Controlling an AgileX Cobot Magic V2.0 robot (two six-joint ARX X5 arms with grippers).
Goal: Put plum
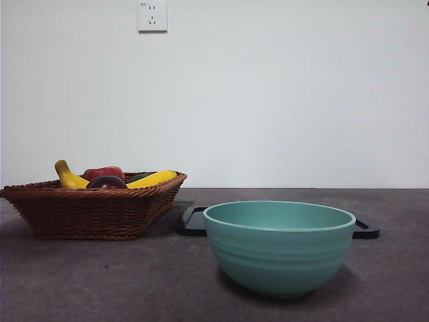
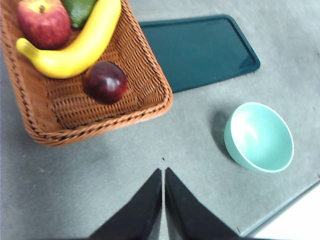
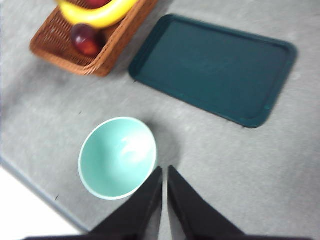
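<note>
Left wrist view | plum (image 2: 105, 82) in basket (image 2: 150, 107), touching banana (image 2: 80, 45) | both pincers pressed together, empty | you risk nudging the banana, rolling the plum away.

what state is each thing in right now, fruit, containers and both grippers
plum: in the basket, untouched
banana: in the basket
apple: in the basket
bowl: upright, empty
tray: flat, empty
left gripper: shut, holding nothing
right gripper: shut, holding nothing
</note>
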